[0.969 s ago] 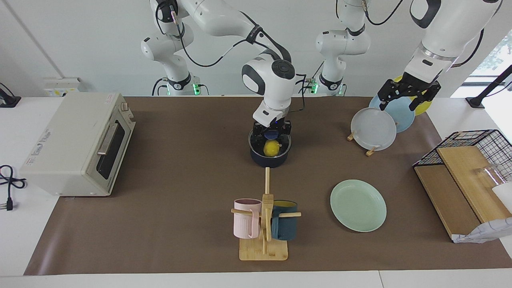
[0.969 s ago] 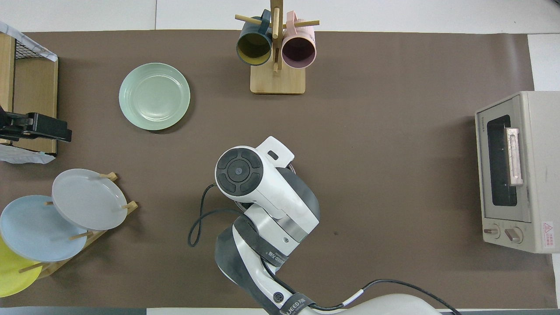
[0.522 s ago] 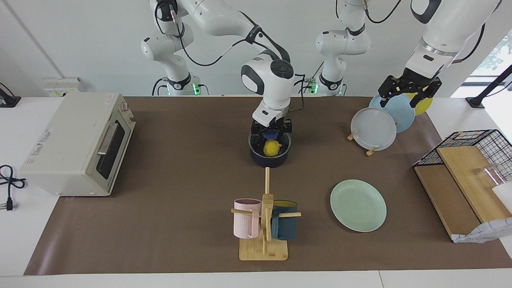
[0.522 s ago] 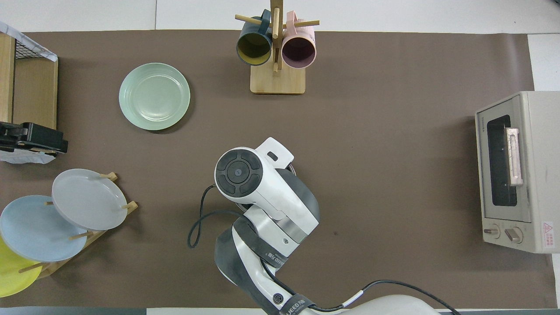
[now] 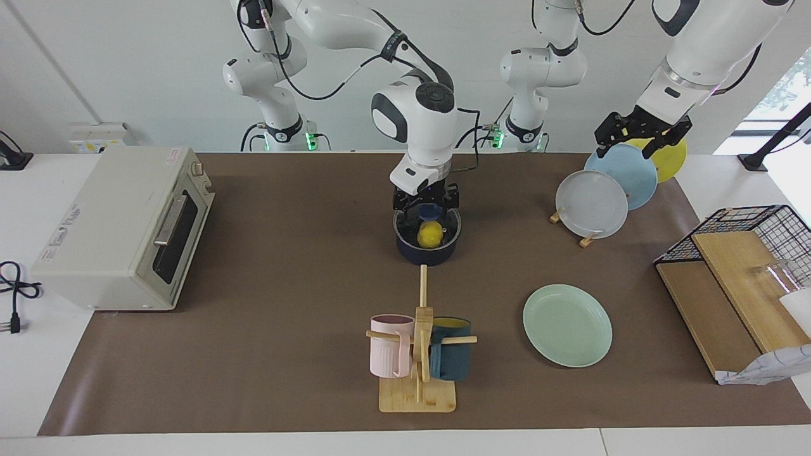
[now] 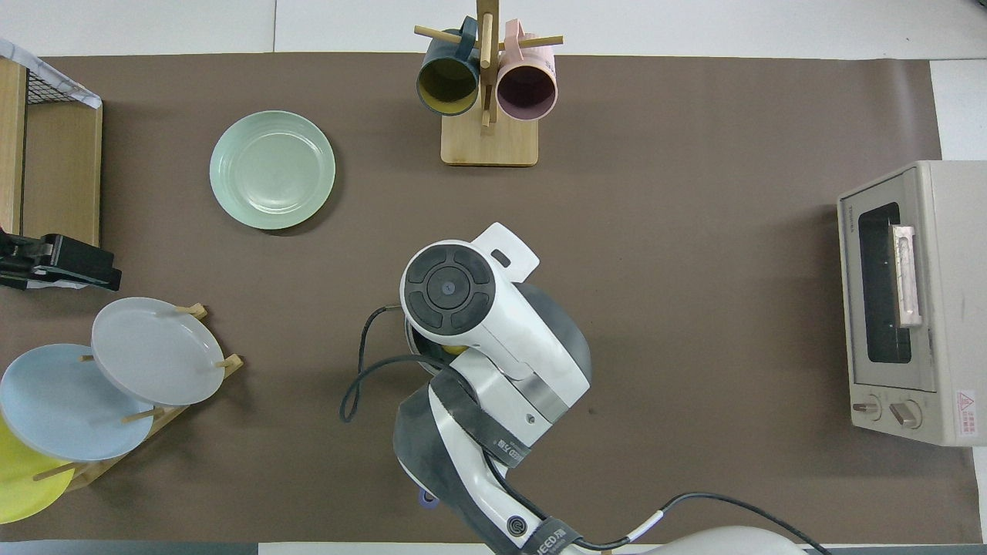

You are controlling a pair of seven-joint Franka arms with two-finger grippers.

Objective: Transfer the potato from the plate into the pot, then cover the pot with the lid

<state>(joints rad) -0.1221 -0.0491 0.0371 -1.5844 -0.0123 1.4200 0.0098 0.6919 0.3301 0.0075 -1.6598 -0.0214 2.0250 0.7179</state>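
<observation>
Hovering open over the lid (image 5: pixel 428 220) covering the pot (image 5: pixel 428 252), the right pincer (image 5: pixel 426 204) grips nothing.

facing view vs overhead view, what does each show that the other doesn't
Only the facing view shows the lid on the pot, the potato plain under the glass, the right gripper open just above the lid's knob, and the left gripper open over the standing plates.

In the overhead view the right arm covers nearly all of the pot.

Both show the bare plate, the mug rack and the toaster oven.
</observation>
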